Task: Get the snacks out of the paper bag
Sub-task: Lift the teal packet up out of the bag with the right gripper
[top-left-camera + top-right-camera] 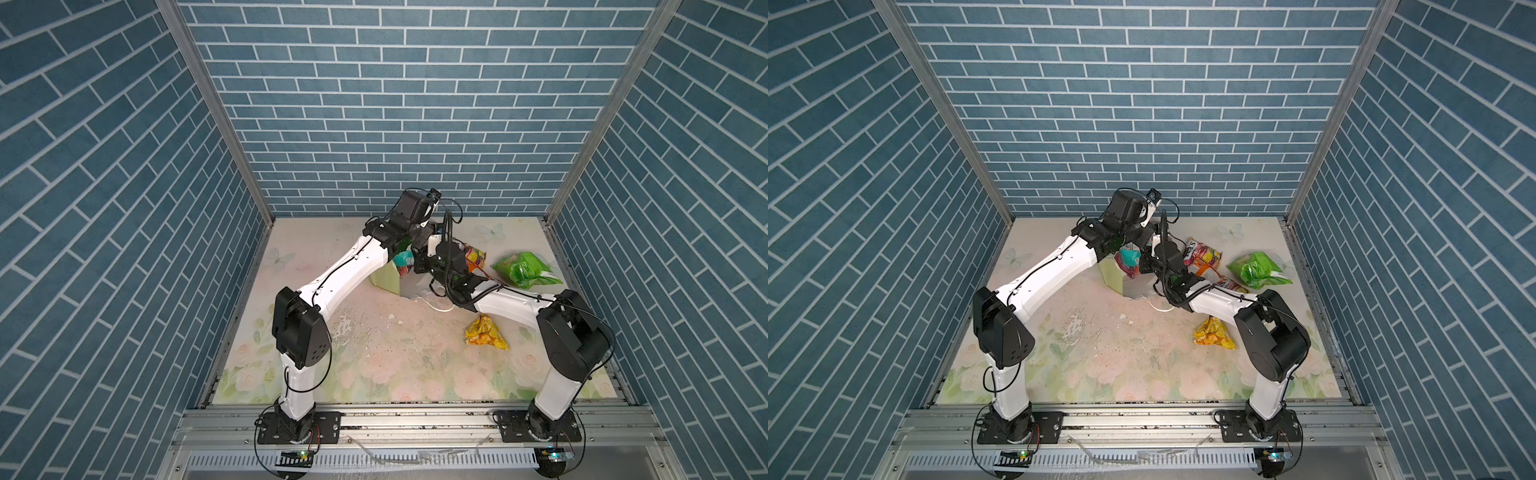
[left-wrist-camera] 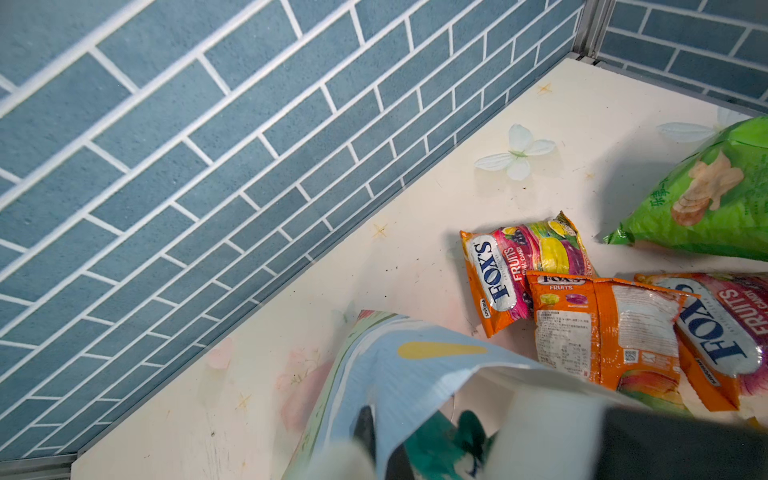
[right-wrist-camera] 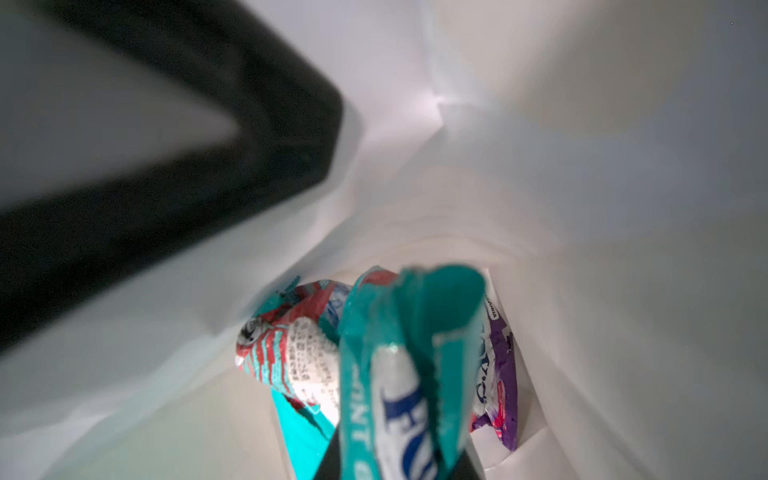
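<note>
Here we are with the right gripper [image 3: 401,467], deep inside the tall paper bag [image 1: 384,276] with pale green sides and painted sky faces, its jaws pinched on a crinkly teal plastic packet [image 3: 415,340] that rises close to the lens. Below it, on the bag's white floor, we spot a red-and-teal striped packet [image 3: 282,349] and a purple packet [image 3: 498,374]. Over to the left gripper [image 1: 423,237]: closed tight at the bag's top rim, clamping the paper. The bag stands at the back middle of the floral-printed table [image 1: 374,353]. Just to its right we see three orange FOX'S packets [image 2: 602,332] lying overlapped on the table, then a bright green plastic packet [image 1: 523,270] farther right. Nearer the front, well apart from them, a crumpled yellow-orange packet [image 1: 484,332] lies beside the right arm.
</note>
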